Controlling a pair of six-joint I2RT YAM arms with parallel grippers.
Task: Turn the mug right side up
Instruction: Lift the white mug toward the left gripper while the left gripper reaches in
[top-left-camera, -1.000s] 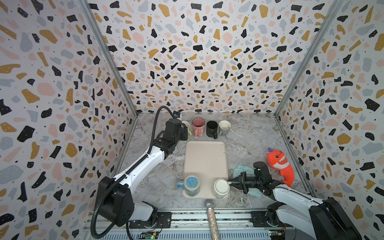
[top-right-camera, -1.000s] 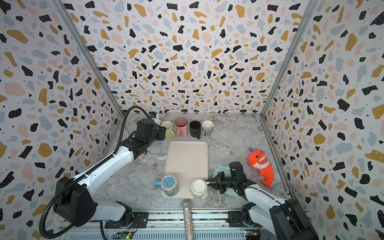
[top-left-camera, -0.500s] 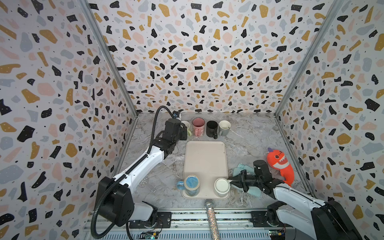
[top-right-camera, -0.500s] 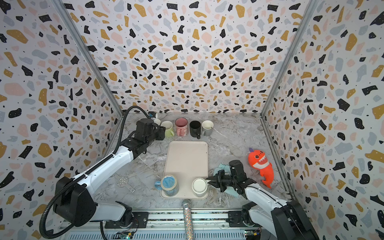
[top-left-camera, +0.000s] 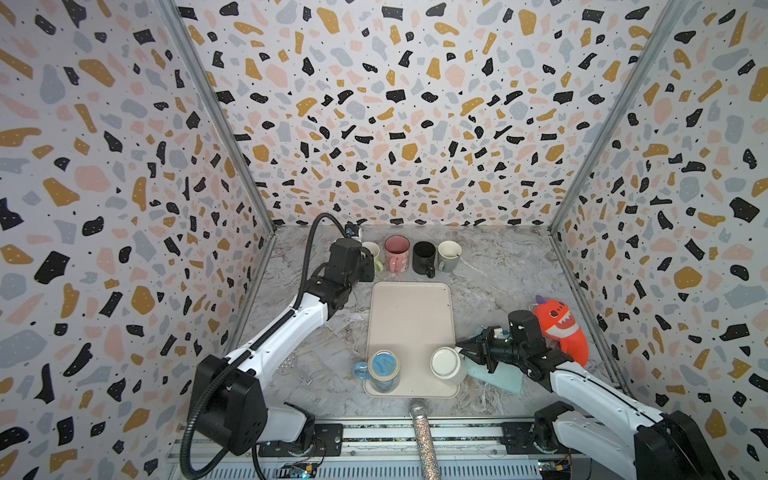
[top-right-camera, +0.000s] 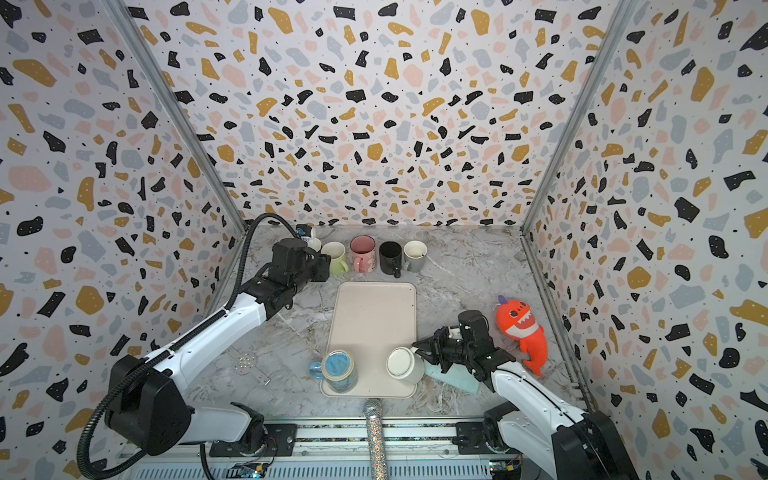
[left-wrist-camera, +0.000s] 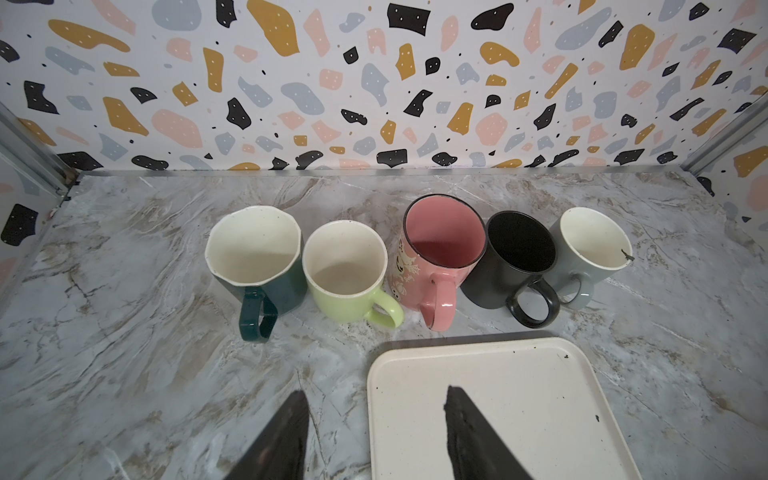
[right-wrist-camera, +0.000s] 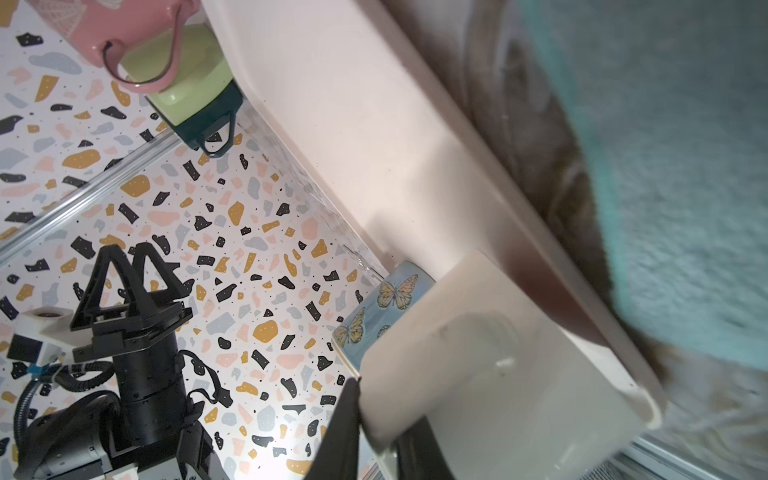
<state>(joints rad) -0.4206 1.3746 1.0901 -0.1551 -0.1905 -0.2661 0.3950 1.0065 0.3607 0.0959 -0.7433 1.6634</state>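
Right fingers (right-wrist-camera: 344, 430) clenched on upside-down white mug (top-left-camera: 445, 363), lower right corner of the tray (top-left-camera: 409, 316).
Slim pinch may slip mid-flip, dropping it off the tray edge; left fingers (left-wrist-camera: 284, 440) released.

Your grey marbled bench (top-left-camera: 498, 282) carries a cream rectangular tray (top-left-camera: 409, 316) at its middle. A row of five ceramic mugs (top-left-camera: 397, 253) stands behind it, and an orange plush shark (top-left-camera: 559, 328) lies to its right.

tray (top-right-camera: 374, 311): blue mug (top-right-camera: 338, 368) and white mug (top-right-camera: 402, 365) bottom-up at near end | right gripper (top-right-camera: 417, 349): tips close together against white mug's right side, above teal cloth (top-right-camera: 455, 380) | left gripper (top-right-camera: 324, 268): beside green mug (top-right-camera: 334, 255) in back row | orange plush toy (top-right-camera: 519, 330): near right wall
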